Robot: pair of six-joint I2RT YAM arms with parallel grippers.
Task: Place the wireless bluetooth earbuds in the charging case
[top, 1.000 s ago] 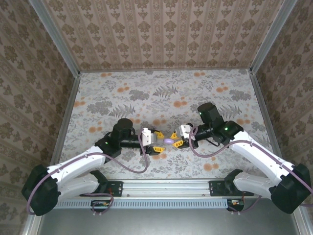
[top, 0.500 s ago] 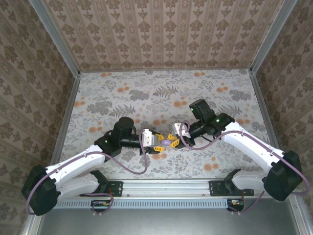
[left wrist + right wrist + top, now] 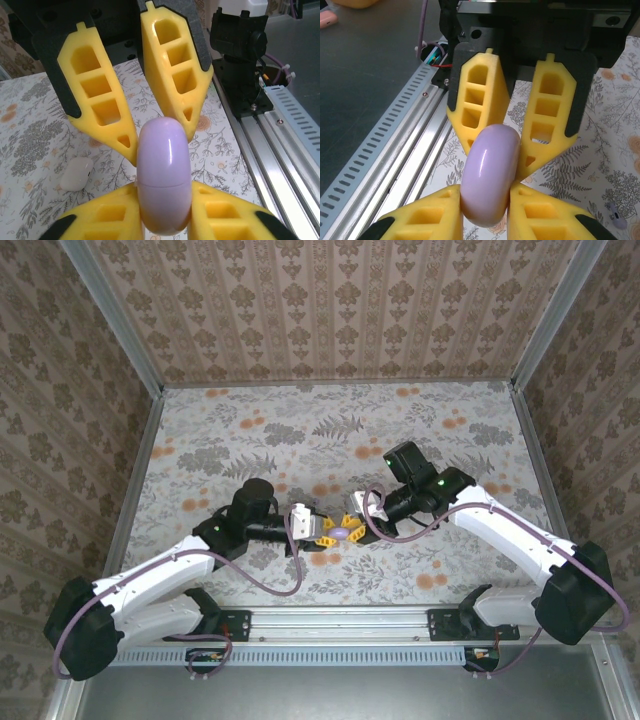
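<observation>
While clenched from both ends, caught just below the centre of the overhead view: lilac charging case [image 3: 343, 533], pinned between left gripper [image 3: 325, 534] and right gripper [image 3: 358, 530], yellow fingers aimed at each other over the flowered table [image 3: 330, 430]. Not resting on the cloth but raised off it.

From the left wrist camera: left gripper [image 3: 165, 202] along the bottom edge, fingers [image 3: 107, 220] pressed to either side of the charging case [image 3: 164, 175], rounded end pointing up the frame, thin seam crossing the shell low down, lid shut. Above, right gripper [image 3: 159, 134] reaching in from the top, its two fingers narrowing to a V with tips against the far end of the shell. At lower left of the same frame, one white earbud [image 3: 75, 173] lying on the table, apart from the case and outside it.

From the right wrist camera, the same hold from the other end: right gripper [image 3: 485, 212] at the bottom, squeezing the charging case [image 3: 490, 175]; left gripper [image 3: 496, 150] coming down from the top, tips on the shell. Aluminium rail [image 3: 405, 135] running diagonally across the left half. In the lower right corner, small pale object [image 3: 615, 218] on the cloth, too blurred to name.
</observation>
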